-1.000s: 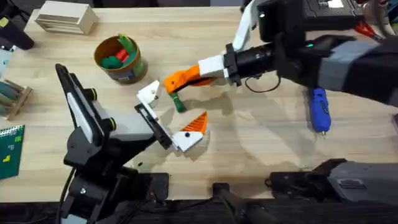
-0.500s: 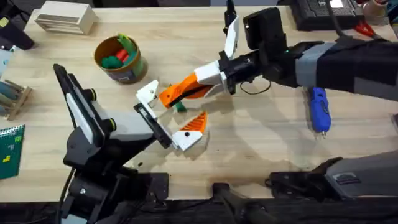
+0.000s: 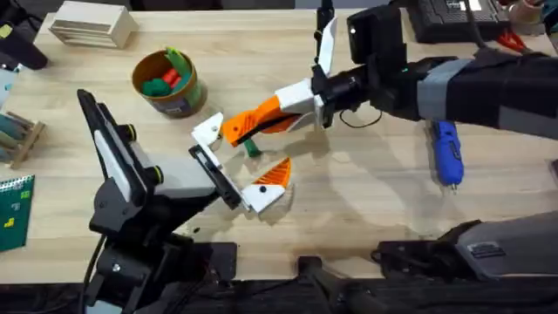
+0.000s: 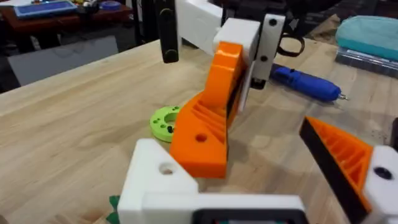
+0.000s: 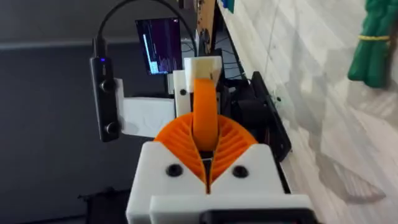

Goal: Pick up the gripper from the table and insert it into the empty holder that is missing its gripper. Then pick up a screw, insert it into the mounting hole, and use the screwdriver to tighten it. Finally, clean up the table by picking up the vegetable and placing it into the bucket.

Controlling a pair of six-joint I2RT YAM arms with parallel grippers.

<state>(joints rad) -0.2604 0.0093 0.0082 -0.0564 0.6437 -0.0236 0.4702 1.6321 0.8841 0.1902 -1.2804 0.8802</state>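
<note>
Right claw (image 3: pixel 240 128) pinching the orange gripper (image 3: pixel 253 120), pads pressed onto it from both sides; wrist view confirms the piece clamped between ribbed pads. Piece carried low over the counter (image 3: pixel 366 201), its tip just beside the empty white holder (image 3: pixel 207 131) of the left claw (image 3: pixel 235 161).

Left claw spread, held above the counter: one finger bare white, the other wearing its orange pad (image 3: pixel 277 172).

Progress, judged: first step mid-way. Piece lifted and brought up to the holder, not yet seated; in the left wrist view it stands tilted, close against the holder block (image 4: pixel 158 177), holes not lined up. Screw, tightening and clean-up all appear undone.

Screwdriver (image 3: pixel 447 153) lies well behind the right claw, beside the arm, untouched. Vegetable (image 3: pixel 251 146) on the counter directly under the held piece. Bucket (image 3: pixel 167 83) beyond the holder, already holding toys.

Room: tight between the two left fingers; vegetable crowds the approach. Open counter behind and below the right arm.
</note>
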